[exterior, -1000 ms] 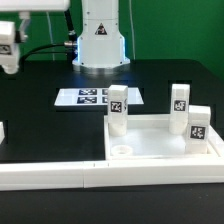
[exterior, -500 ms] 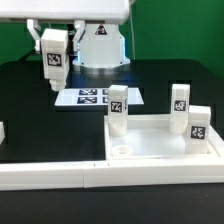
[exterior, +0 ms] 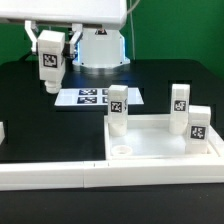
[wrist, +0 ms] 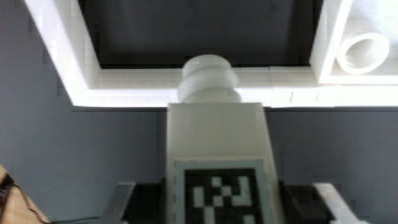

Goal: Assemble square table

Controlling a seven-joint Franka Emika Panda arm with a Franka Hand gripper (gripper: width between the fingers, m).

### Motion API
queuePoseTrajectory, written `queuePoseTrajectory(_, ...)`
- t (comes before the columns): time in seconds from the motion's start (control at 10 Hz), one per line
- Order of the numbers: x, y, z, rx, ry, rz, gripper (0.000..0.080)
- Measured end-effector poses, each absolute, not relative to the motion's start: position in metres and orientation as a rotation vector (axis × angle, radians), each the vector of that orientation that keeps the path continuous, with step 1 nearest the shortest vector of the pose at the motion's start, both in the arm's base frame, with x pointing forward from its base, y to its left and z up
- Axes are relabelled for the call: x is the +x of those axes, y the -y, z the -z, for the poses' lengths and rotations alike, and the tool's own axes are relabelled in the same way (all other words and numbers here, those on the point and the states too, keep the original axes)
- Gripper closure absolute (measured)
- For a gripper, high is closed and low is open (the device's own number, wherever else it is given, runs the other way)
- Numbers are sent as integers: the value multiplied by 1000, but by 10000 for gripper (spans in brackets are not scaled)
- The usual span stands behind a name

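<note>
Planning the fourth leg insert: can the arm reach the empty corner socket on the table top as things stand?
Probably yes. The empty socket sits open at the near corner of the table top, nothing above it. The three mounted legs stand at other corners. The gripper holds the fourth leg above the table.

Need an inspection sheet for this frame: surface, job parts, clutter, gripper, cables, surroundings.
Surface: black table, with the marker board lying flat on it.
Job's things: square tabletop at the front, three legs standing in it: leg one, leg two, leg three. One front corner socket is empty. Fourth leg is held above the table.
Clutter: white border rail along the front; a small white piece at the exterior view's left edge, unclear.
Gripper: gripper shut on the fourth leg.
Cables: black cables behind the arm.
Surroundings: green backdrop, robot base.
</note>
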State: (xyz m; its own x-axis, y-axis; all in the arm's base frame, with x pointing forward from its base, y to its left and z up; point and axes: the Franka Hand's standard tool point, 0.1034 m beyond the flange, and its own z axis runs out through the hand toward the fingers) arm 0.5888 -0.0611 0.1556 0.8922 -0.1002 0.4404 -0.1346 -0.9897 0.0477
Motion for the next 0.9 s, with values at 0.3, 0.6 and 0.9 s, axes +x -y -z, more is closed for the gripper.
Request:
queuePoseTrajectory(0.3, 612, 9, -144, 2977, 195, -724, 512)
queuePoseTrajectory(0.6, 611, 11, -143, 2976, 202, -721, 512)
queuePoseTrajectory(0.9, 613, 6, -138, 2942, 190, -811, 512)
